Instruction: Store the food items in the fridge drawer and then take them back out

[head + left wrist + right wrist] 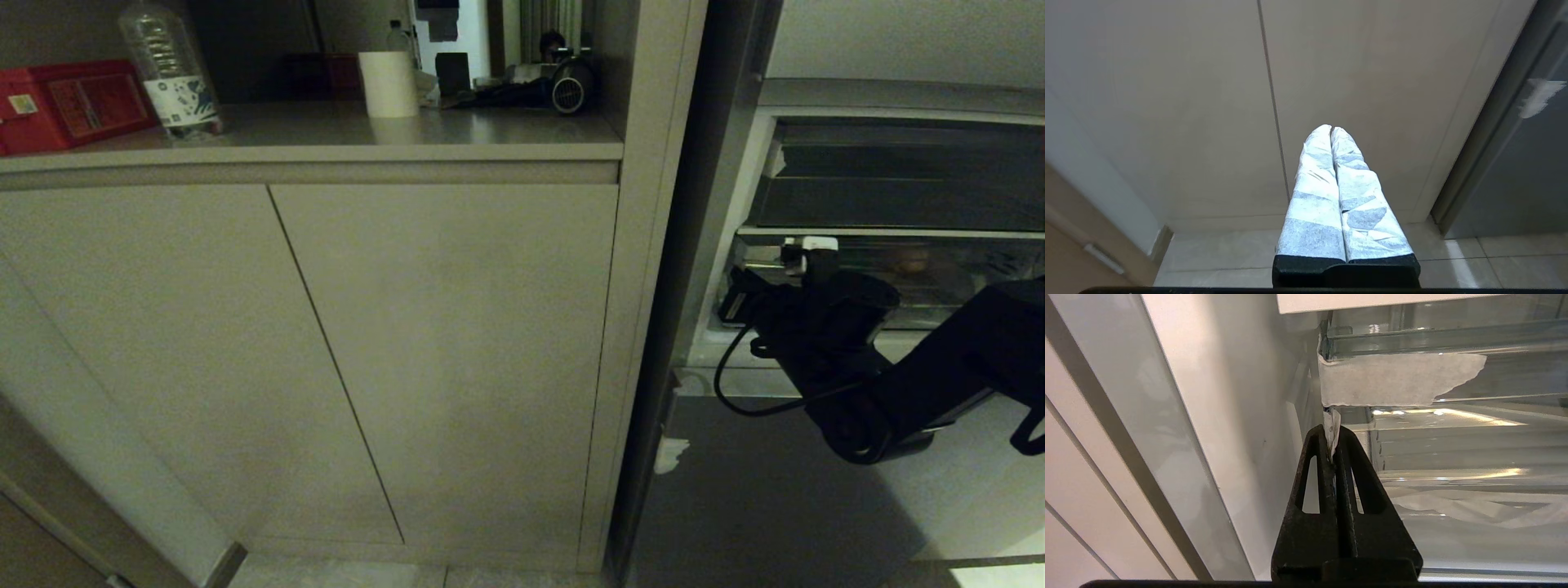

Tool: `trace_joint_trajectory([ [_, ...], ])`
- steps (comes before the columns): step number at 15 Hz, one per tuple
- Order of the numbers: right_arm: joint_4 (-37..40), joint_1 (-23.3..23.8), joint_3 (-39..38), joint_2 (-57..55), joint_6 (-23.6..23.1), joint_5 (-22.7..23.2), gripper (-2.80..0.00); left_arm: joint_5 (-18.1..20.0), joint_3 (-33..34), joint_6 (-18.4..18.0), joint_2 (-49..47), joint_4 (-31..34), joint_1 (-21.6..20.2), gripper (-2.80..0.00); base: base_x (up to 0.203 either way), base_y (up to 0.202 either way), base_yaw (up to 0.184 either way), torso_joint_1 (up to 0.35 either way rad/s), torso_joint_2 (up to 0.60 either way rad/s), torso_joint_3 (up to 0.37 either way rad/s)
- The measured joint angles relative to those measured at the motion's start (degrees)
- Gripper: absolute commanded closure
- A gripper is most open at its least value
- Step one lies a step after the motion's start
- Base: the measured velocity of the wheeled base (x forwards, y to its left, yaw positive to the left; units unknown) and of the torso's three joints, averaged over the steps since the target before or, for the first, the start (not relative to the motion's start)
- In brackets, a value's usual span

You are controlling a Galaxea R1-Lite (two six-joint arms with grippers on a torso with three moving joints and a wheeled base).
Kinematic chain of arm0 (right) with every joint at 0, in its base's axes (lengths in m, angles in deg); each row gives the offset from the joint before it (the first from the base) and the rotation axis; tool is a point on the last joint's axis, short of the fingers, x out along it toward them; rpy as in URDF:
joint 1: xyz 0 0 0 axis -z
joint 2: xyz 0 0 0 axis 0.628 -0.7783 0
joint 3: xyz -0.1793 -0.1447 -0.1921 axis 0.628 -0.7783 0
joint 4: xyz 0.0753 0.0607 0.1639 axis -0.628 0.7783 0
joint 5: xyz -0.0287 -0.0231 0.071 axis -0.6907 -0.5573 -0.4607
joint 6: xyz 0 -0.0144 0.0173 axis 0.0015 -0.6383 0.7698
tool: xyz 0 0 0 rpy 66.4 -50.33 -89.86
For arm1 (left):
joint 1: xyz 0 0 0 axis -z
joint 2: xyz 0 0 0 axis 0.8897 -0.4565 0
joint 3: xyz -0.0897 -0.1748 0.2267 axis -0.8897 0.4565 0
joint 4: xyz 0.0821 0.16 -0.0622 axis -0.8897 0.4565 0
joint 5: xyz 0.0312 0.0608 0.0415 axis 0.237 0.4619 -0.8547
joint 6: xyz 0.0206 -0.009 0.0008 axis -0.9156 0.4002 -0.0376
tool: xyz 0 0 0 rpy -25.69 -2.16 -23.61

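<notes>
- right gripper [1333, 443] is clenched on a little white tape tab [1332, 428] at the front corner of the fridge drawer [1453, 457], the corner next to the fridge's side wall. a bigger tape scrap [1392, 379] sits on the bin just above it.
- in the head view the right gripper [804, 265] is up against the drawer front [963, 278], with the arm coming in from the robot's right.
- the orange-brown ball [908, 260] is inside the drawer, behind the clear front, further in and off to the right of the gripper.
- so the drawer's long side runs left-right and my guess is the pull has to come straight back toward the robot. a thin tab could slip or tear.
- left gripper [1331, 134] is pressed shut with nothing in it, parked facing the cabinet doors [1208, 102], well away from the fridge. right arm is clearly the nearer one.
</notes>
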Motion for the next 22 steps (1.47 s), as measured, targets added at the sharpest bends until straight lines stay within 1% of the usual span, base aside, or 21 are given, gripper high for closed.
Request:
trace_joint_trajectory([
  [4,0.1,-0.7,-0.9,0.6,0.0,-0.6,0.00,0.0,0.0,0.0,0.0,0.0,0.0,0.00,0.000,0.000,0.000,0.000,0.00,0.000],
  [7,0.0,-0.8,-4.5,3.1,0.1,-0.4,0.00,0.0,0.0,0.0,0.0,0.0,0.0,0.00,0.000,0.000,0.000,0.000,0.00,0.000],
  [10,-0.2,-0.9,-11.2,7.4,0.2,-0.1,0.00,0.0,0.0,0.0,0.0,0.0,0.0,0.00,0.000,0.000,0.000,0.000,0.00,0.000],
  [13,-0.7,-0.9,-19.9,12.7,0.4,0.1,0.00,0.0,0.0,0.0,0.0,0.0,0.0,0.00,0.000,0.000,0.000,0.000,0.00,0.000],
  [14,-1.1,-0.9,-22.7,14.5,0.5,0.2,-2.80,0.0,0.0,0.0,0.0,0.0,0.0,0.00,0.000,0.000,0.000,0.000,0.00,0.000],
  [18,-2.7,-0.8,-33.9,22.7,1.0,-0.2,-2.80,0.0,0.0,0.0,0.0,0.0,0.0,0.00,0.000,0.000,0.000,0.000,0.00,0.000],
  [20,-2.3,-0.8,-39.3,28.7,1.3,-0.8,-2.80,0.0,0.0,0.0,0.0,0.0,0.0,0.00,0.000,0.000,0.000,0.000,0.00,0.000],
  [22,-0.8,-0.8,-42.9,34.9,1.4,-1.6,-2.80,0.0,0.0,0.0,0.0,0.0,0.0,0.00,0.000,0.000,0.000,0.000,0.00,0.000],
])
